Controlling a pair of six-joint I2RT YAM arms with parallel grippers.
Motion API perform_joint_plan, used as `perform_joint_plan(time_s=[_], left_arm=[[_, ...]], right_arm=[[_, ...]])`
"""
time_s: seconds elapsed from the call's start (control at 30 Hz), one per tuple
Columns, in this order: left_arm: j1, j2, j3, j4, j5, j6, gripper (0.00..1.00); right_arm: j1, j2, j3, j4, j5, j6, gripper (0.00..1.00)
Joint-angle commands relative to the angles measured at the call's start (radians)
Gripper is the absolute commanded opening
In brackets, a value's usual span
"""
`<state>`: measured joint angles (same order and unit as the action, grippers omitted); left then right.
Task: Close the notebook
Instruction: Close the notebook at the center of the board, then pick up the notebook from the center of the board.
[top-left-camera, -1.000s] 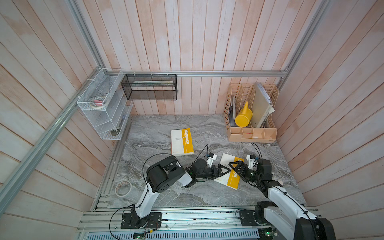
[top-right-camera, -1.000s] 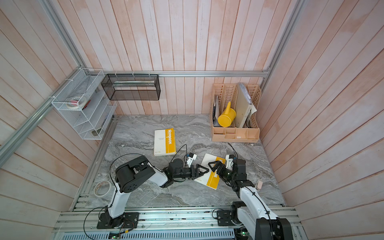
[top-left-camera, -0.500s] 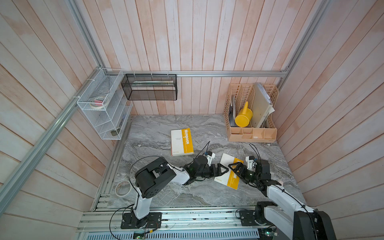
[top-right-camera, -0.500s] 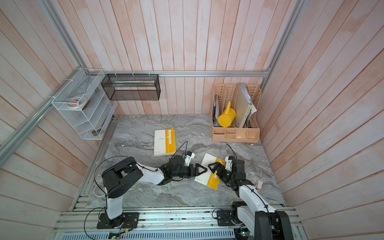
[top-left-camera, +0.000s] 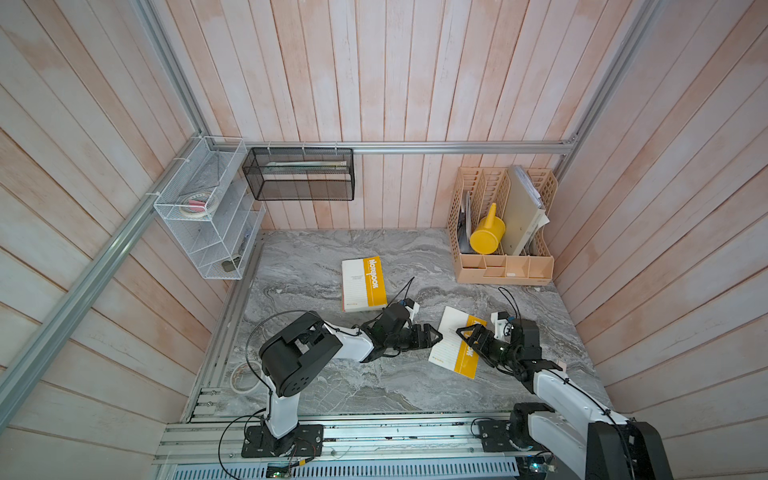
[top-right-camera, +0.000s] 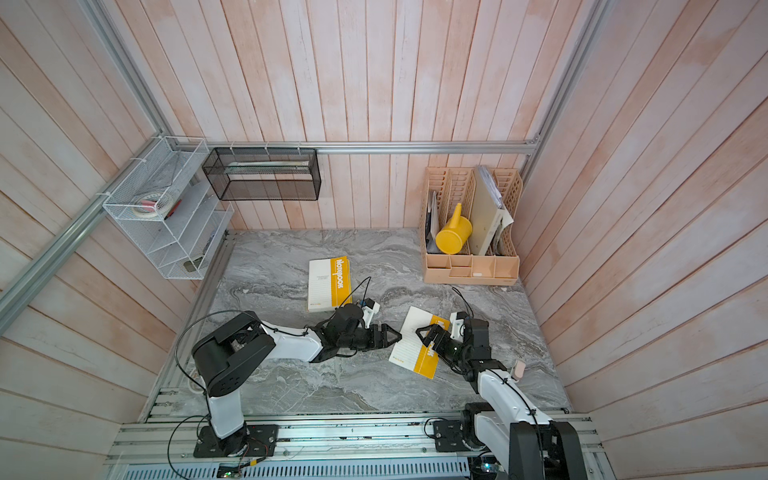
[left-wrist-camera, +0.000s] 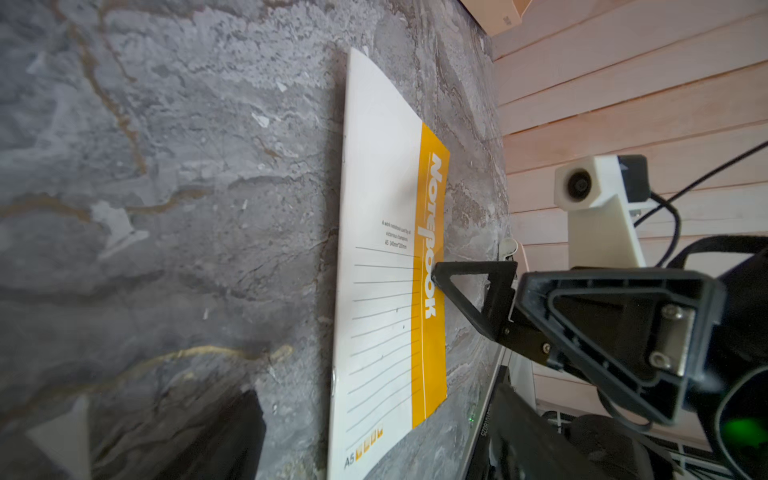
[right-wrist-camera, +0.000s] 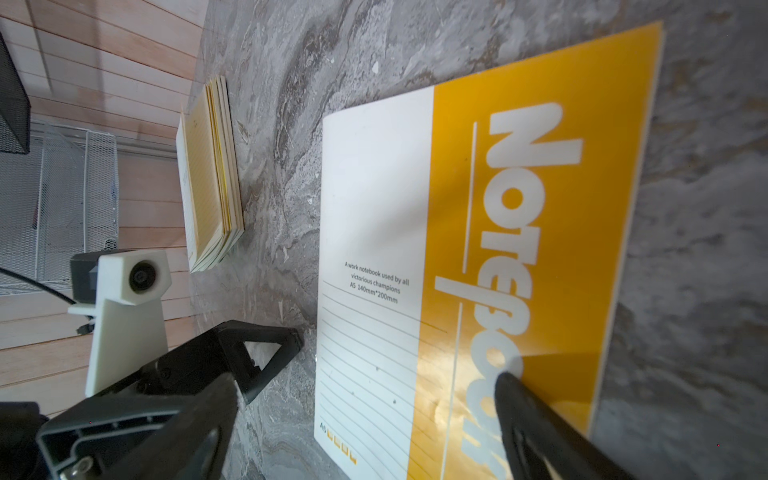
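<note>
The notebook (top-left-camera: 451, 347) (top-right-camera: 409, 349) has a white cover with a yellow band. It lies on the marble table with its cover facing up. My right gripper (top-left-camera: 467, 338) (right-wrist-camera: 365, 386) hangs open over it. One right finger (right-wrist-camera: 540, 419) (left-wrist-camera: 469, 282) sits on the yellow band at the lettering. My left gripper (top-left-camera: 434, 337) (left-wrist-camera: 376, 382) stands open at the notebook's (left-wrist-camera: 386, 291) left edge, with the near white corner between its fingers and nothing held. The left fingers (right-wrist-camera: 262, 353) are just off the edge of the notebook (right-wrist-camera: 374, 208).
A stack of like notebooks (top-left-camera: 363, 283) (right-wrist-camera: 210, 174) lies further back on the table (top-left-camera: 316, 266). A tan desk organiser (top-left-camera: 503, 232) with a yellow jug stands at the back right. Wire racks (top-left-camera: 208, 212) and a black mesh basket (top-left-camera: 299, 174) hang on the walls. A tape roll (top-left-camera: 243, 376) lies front left.
The left arm's elbow has swung to the left while its gripper stays by the notebook's edge. The notebook and the right gripper have barely moved.
</note>
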<state>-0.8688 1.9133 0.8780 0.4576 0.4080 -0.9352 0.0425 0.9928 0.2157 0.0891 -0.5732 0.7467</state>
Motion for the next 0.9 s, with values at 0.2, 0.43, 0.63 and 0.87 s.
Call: perform_joint_plan(time_s=[0.2, 0.43, 0.63, 0.87], left_arm=[[0.040, 0.152, 0.094, 0.024, 0.132, -0.095, 0.65], [0.053, 0.189, 0.114, 0.031, 0.174, -0.100, 0.58], [0.053, 0.225, 0.142, 0.043, 0.212, -0.120, 0.52], [0.053, 0.255, 0.158, 0.066, 0.241, -0.131, 0.48]], right_arm=[[0.004, -0.023, -0.003, -0.038, 0.020, -0.021, 0.98], [0.003, -0.017, 0.000, -0.032, 0.012, -0.023, 0.98], [0.004, -0.009, 0.005, -0.029, 0.006, -0.025, 0.98], [0.004, -0.011, 0.002, -0.027, 0.003, -0.026, 0.98]])
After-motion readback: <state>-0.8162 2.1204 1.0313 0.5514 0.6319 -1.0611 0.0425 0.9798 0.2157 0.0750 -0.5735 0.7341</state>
